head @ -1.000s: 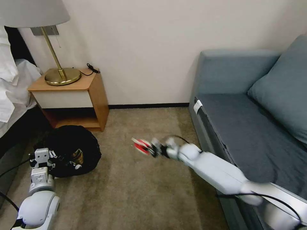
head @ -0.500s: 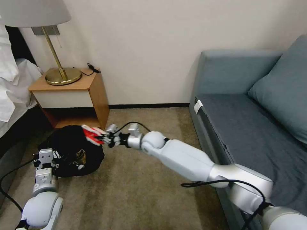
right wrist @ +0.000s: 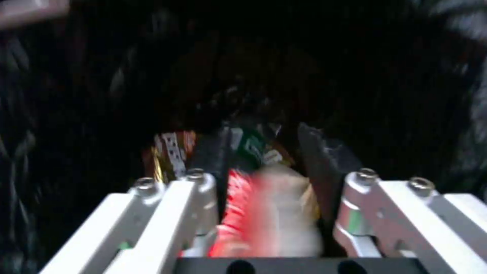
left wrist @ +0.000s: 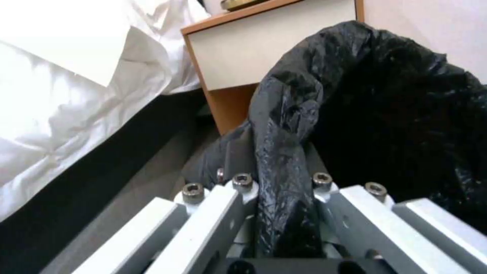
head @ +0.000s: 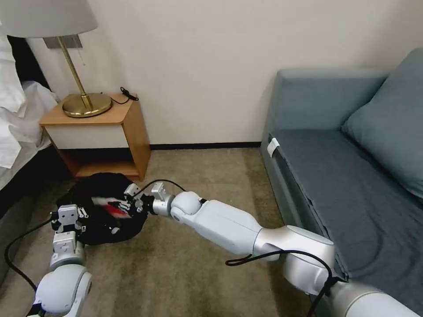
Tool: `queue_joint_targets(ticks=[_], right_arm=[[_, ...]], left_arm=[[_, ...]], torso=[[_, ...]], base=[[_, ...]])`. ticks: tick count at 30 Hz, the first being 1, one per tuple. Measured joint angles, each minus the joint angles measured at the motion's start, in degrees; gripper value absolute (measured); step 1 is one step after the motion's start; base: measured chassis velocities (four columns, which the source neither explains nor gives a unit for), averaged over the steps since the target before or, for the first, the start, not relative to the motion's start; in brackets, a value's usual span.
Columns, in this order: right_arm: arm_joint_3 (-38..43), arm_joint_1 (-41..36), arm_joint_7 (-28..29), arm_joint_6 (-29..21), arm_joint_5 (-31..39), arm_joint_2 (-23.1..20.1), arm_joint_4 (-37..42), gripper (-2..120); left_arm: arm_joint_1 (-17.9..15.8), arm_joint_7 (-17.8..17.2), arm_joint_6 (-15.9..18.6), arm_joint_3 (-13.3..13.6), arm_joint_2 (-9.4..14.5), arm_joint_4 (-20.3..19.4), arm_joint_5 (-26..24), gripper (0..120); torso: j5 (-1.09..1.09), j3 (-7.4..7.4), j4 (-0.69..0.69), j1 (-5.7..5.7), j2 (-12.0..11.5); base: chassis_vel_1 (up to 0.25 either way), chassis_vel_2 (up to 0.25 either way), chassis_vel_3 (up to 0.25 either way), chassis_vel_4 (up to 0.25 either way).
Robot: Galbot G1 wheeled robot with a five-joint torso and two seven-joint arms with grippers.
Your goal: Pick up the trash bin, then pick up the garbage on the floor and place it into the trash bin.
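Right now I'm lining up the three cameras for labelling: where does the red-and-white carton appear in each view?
Head view: the red-and-white carton sits over the trash bin, just beyond the right gripper.
Left wrist view: not in it; the left gripper pinches the bin's black liner.
Right wrist view: the blurred carton lies between the gripper's fingers, above other litter.
Shared landmark: the crinkly black liner.
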Motion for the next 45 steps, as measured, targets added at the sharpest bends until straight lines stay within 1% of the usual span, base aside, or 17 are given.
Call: queue_joint_targets(ticks=[1,9,12,15,17,20,21,23,27,32,33,34,37,39,42,44,45], right_arm=[[0.0,0.0,0.0,0.0,0.0,0.0,0.0,39],[2.4,-0.3,1.4,0.7,-1.3,-0.3,3.4,68],[6.7,0.2,1.8,0.7,-2.4,-3.7,5.8,83],[9.7,0.6,1.8,0.7,-2.9,-5.5,5.9,91],[11.6,0.9,1.8,0.7,-3.1,-6.2,5.6,92],[18.0,1.5,1.9,0.7,-4.0,-7.6,4.5,93],[18.0,1.5,1.9,0.7,-4.0,-7.6,4.5,93],[21.8,0.9,2.3,0.8,-4.6,-8.4,4.4,93],[26.0,-1.2,2.5,1.3,-5.6,-9.7,4.5,93],[28.2,-3.7,2.2,1.4,-5.7,-11.1,6.1,93],[28.2,-3.7,2.2,1.4,-5.7,-11.1,6.1,93],[28.2,-3.9,2.0,1.4,-5.7,-11.1,6.5,93],[28.1,-3.9,1.8,1.4,-5.7,-10.8,6.7,93],[27.9,-3.9,1.7,1.5,-5.7,-10.2,6.7,93],[27.9,-4.1,1.7,1.5,-5.8,-9.8,6.6,93],[28.0,-4.6,1.7,1.6,-6.1,-9.6,6.2,93],[28.0,-4.6,1.7,1.6,-6.1,-9.6,6.2,93]], left_arm=[[0.0,0.0,0.0,0.0,0.0,0.0,0.0,4],[-0.2,-0.2,-0.2,-0.2,-0.2,0.5,-1.0,4],[-0.1,-1.7,0.7,-0.8,-0.4,-0.1,-6.4,4],[-0.1,-2.6,1.1,-1.0,-0.8,-0.5,-8.9,4],[-0.2,-3.2,1.2,-1.2,-1.1,-0.6,-10.3,4],[-1.0,-6.9,1.3,-1.8,-2.5,-0.4,-18.0,4],[-1.0,-6.9,1.3,-1.8,-2.5,-0.4,-18.0,4],[-1.5,-9.9,1.7,-2.4,-3.1,-0.1,-22.3,4],[-1.7,-12.8,1.8,-3.2,-3.2,0.7,-26.3,4],[-1.9,-13.7,1.0,-2.9,-2.4,3.4,-36.6,4],[-1.9,-13.7,1.0,-2.9,-2.4,3.4,-36.6,4],[-2.1,-12.4,0.2,-2.6,-2.3,5.0,-39.0,4],[-2.7,-10.2,-1.4,-2.0,-2.3,7.9,-39.9,9],[-2.9,-9.7,-2.4,-1.9,-2.4,9.4,-39.6,19],[-2.9,-9.4,-2.5,-2.1,-2.3,9.7,-39.0,27],[-2.7,-9.2,-2.7,-2.7,-1.7,10.3,-38.3,39],[-2.7,-9.2,-2.7,-2.7,-1.7,10.3,-38.3,39]], torso=[[0.00,0.00,0.00,0.00,0.0],[0.01,0.00,0.01,0.00,0.0],[0.02,0.00,0.02,0.00,0.0],[0.03,0.00,-0.04,0.00,0.0],[0.03,0.00,-0.04,0.00,0.0],[0.02,0.00,0.00,0.00,0.0],[0.02,0.00,0.00,0.00,0.0],[0.02,0.00,0.00,0.00,0.0],[0.03,0.00,-0.01,0.00,0.0],[0.01,0.00,-0.01,0.00,0.0],[0.01,0.00,-0.01,0.00,0.0],[0.02,0.00,-0.01,0.00,0.0],[0.00,0.00,-0.01,0.00,0.0],[0.03,0.00,0.01,0.00,0.0],[0.01,0.00,0.01,0.00,0.0],[0.00,0.00,0.00,0.00,0.0],[0.00,0.00,0.00,0.00,0.0]], base=[[0.000,0.000,0.000,0.000],[0.000,0.000,0.000,0.000],[0.000,0.000,0.000,0.000],[0.000,0.000,0.000,0.000],[0.000,0.000,0.000,0.000],[0.000,0.000,0.000,0.000],[0.000,0.000,0.000,0.000],[0.000,0.000,0.000,0.000],[0.000,0.000,0.000,0.000],[0.000,0.000,0.000,0.000],[0.000,0.000,0.000,0.000],[0.000,0.000,0.000,0.000],[0.000,0.000,0.000,0.000],[0.000,0.000,0.000,0.000],[0.000,0.000,0.000,0.000],[0.000,0.000,0.000,0.000],[0.000,0.000,0.000,0.000]])
